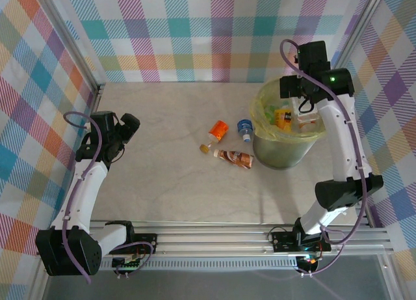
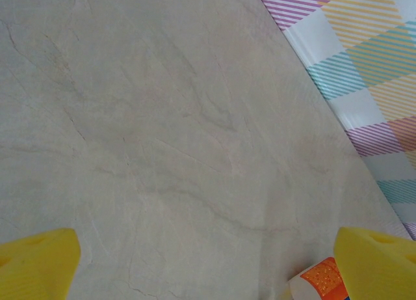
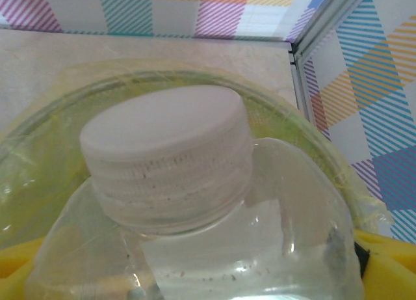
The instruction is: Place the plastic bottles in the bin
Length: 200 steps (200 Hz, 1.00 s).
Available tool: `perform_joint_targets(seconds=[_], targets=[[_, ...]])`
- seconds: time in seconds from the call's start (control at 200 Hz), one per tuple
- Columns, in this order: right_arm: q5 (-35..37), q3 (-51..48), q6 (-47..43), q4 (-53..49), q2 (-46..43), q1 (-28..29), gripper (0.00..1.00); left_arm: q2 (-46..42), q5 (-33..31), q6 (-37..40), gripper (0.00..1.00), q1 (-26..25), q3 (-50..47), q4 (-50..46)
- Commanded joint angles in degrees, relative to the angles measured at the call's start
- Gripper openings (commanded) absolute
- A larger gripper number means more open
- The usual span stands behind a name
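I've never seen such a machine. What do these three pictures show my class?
A left robot arm and a right arm stand at a table. One picture looks down from above; two come from the wrists. On the table lie an orange-labelled bottle, a blue-capped bottle and a brown-labelled bottle, beside the bin. The left gripper is open. The right gripper hangs over the bin, a clear white-capped bottle between its fingers; gripped or loose, I cannot tell.

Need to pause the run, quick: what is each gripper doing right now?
Left gripper: open, holding nothing.
Right gripper: a clear bottle with a white cap between its fingers, over the bin; gripped or loose, I cannot tell.
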Motion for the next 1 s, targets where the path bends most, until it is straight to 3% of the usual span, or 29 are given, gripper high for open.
perform_joint_targets(seconds=[0.0, 0.67, 0.995], targets=[[1.9, -0.57, 1.63, -0.84, 0.44, -1.06, 0.91, -1.34, 0.04, 1.05, 1.0, -0.33, 1.6, -0.4], [-1.67, -4.12, 4.02, -3.3, 3.66, -3.71, 1.0, -1.6, -0.04, 1.1, 1.0, -0.33, 1.05, -0.5], [-9.5, -3.97, 4.37, -2.56, -1.18, -3.66, 1.0, -1.85, 0.03, 0.87, 1.0, -0.33, 1.03, -0.51]])
